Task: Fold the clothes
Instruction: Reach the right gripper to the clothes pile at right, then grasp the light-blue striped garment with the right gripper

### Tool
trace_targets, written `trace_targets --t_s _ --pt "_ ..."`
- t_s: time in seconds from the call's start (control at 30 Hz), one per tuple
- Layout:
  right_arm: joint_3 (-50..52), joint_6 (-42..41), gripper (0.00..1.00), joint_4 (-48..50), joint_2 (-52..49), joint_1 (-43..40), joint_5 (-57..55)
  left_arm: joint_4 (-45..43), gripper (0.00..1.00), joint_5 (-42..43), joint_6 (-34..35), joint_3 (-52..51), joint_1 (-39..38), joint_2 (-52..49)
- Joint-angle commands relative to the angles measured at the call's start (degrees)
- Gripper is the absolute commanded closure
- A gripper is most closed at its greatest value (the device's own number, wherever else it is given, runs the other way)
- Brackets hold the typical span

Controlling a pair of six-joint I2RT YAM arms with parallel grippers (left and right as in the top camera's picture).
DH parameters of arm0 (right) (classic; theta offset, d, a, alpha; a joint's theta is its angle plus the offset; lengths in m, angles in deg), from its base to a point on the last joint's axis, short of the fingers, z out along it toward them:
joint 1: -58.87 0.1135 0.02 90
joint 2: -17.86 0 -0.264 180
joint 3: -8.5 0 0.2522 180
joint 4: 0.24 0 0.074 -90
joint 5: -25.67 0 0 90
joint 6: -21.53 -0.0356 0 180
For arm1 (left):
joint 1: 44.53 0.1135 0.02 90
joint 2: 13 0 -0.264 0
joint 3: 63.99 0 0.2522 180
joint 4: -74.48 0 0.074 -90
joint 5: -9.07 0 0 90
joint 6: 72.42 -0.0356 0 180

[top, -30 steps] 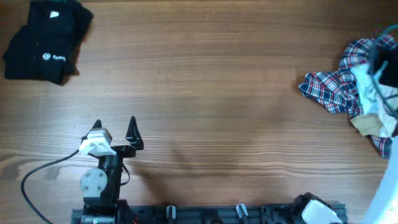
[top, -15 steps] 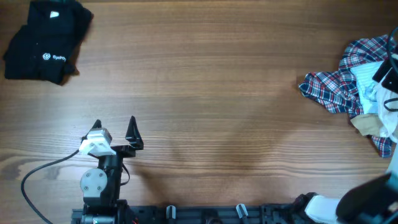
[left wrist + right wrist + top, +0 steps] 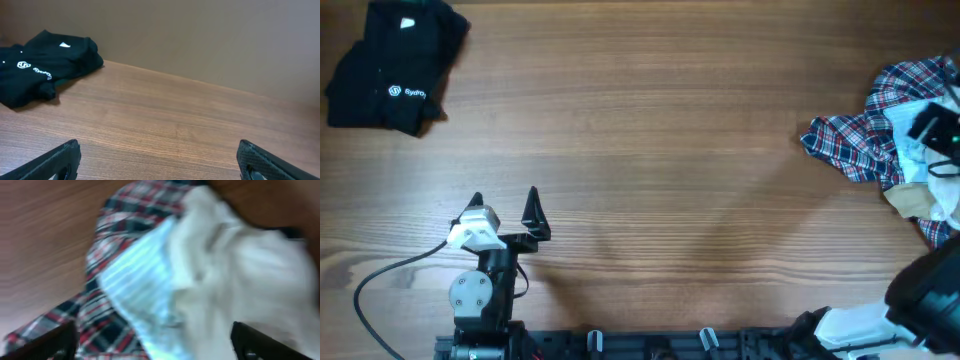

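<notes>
wooden table (image 3: 650, 120), seen from overhead, carried a folded black shirt (image 3: 392, 65) at its far left corner and a crumpled plaid shirt (image 3: 865, 135) heaped with pale cloth (image 3: 903, 125) at the right edge. the left gripper (image 3: 505, 212) sat near the front, fingers spread around nothing. left wrist: both fingertips stood wide apart over bare wood, the black shirt beyond them. right wrist, blurred: the right gripper (image 3: 152, 335) hung over the plaid heap, fingers spread, pinching nothing.
</notes>
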Motion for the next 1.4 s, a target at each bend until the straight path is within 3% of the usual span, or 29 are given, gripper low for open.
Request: trace_targets --t_s 0.0,0.1,0.17,0.27,0.37,0.5,0.87,1.03,1.37 --pt "-0.9 2.2 0.09 0.2 -2.9 1.5 7.0 -0.1 0.00 -0.5 -0.9 -0.3 0.3 0.5" --pt "-0.9 1.3 0.09 0.9 -4.7 3.0 7.0 -0.1 0.00 -0.5 -0.9 -0.3 0.3 0.5" --pt "-0.9 -3.9 0.09 1.5 -5.0 3.7 5.0 -0.1 0.00 -0.5 -0.9 -0.3 0.3 0.5" --pt "-0.9 -13.8 0.13 1.5 -5.4 4.9 0.8 -0.1 0.00 -0.5 -0.9 -0.3 0.3 0.5" --pt "-0.9 -26.5 0.05 0.0 -5.4 6.0 -5.7 -0.1 0.00 -0.5 -0.9 -0.3 0.3 0.5" --pt "-0.9 -43.6 0.03 -4.6 -5.4 6.0 -7.9 -0.1 0.00 -0.5 -0.9 -0.3 0.3 0.5" --pt "-0.9 -49.4 0.03 -6.0 -5.6 6.0 -15.2 -0.1 0.00 -0.5 -0.9 -0.3 0.3 0.5" --pt "-0.9 -51.0 0.12 -4.3 -6.3 6.0 -15.4 -0.1 0.00 -0.5 -0.9 -0.3 0.3 0.5" --pt "-0.8 -52.5 0.15 -2.8 -11.3 5.9 -16.9 -0.1 0.00 -0.5 -0.9 -0.3 0.3 0.5"
